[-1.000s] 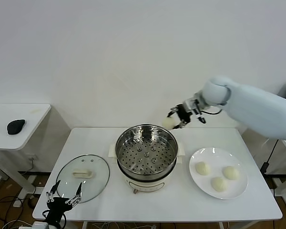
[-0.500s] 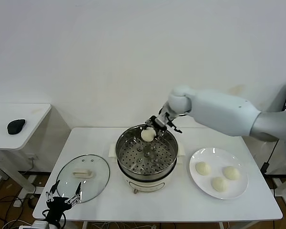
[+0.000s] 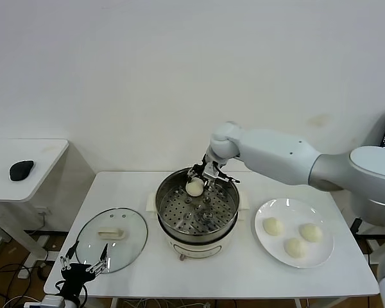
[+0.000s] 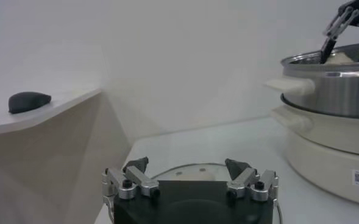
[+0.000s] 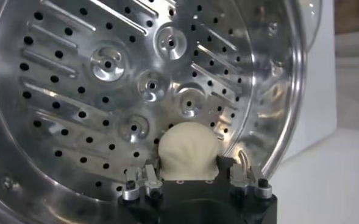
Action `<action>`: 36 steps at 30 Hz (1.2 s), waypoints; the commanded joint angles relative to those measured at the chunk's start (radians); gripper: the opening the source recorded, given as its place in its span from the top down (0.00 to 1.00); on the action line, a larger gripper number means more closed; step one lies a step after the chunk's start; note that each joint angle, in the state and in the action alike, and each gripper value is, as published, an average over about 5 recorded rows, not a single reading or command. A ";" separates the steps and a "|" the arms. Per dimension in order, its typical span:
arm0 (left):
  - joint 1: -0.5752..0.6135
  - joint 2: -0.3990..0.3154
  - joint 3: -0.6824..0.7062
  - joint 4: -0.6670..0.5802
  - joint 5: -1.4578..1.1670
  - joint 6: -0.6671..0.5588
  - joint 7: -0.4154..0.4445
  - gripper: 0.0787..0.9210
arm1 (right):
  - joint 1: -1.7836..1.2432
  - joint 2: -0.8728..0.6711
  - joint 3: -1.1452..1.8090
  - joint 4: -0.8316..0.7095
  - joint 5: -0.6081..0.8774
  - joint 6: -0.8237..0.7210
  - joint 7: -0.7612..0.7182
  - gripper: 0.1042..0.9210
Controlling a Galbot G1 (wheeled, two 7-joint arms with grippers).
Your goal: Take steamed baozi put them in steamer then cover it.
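Head view: having crossed from beyond the far rim a second ago, now reaching down inside the steamer (image 3: 163,205) with the right gripper (image 3: 196,181), bringing one baozi (image 3: 194,187) low over the back of the perforated tray. Meaning the first bun's delivery is nearly done, by the look of it. Leaving three more baozi (image 3: 273,226) waiting on the white plate (image 3: 263,240) to the right, and the cover (image 3: 112,237) lying flat on the table to the left, untouched. Keeping the left gripper (image 3: 83,266) parked at the near left edge, spread open.

Left wrist view: showing those open left jaws close up, hovering just short of the cover (image 4: 167,171), with the steamer (image 4: 337,91) seen side-on, its inside hidden.

Right wrist view: revealing the baozi (image 5: 188,152) sitting within the right gripper (image 5: 188,173), close against the tray (image 5: 106,91). Gripping or already letting go: cannot tell.
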 commanded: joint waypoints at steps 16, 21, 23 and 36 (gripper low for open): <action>-0.014 0.016 -0.023 -0.014 -0.017 0.012 0.001 0.12 | 0.299 -0.389 -0.081 0.430 0.474 -0.660 -0.170 0.12; -0.018 0.027 -0.031 -0.010 -0.021 0.013 0.001 0.12 | 0.306 -0.614 -0.083 0.537 0.493 -0.771 -0.167 0.12; -0.017 0.030 -0.031 -0.015 -0.022 0.014 0.001 0.12 | 0.283 -0.706 -0.078 0.568 0.491 -0.791 -0.154 0.12; -0.030 0.010 0.002 -0.010 -0.008 0.017 0.000 0.12 | -0.076 -0.883 0.036 0.595 0.327 -0.805 -0.117 0.12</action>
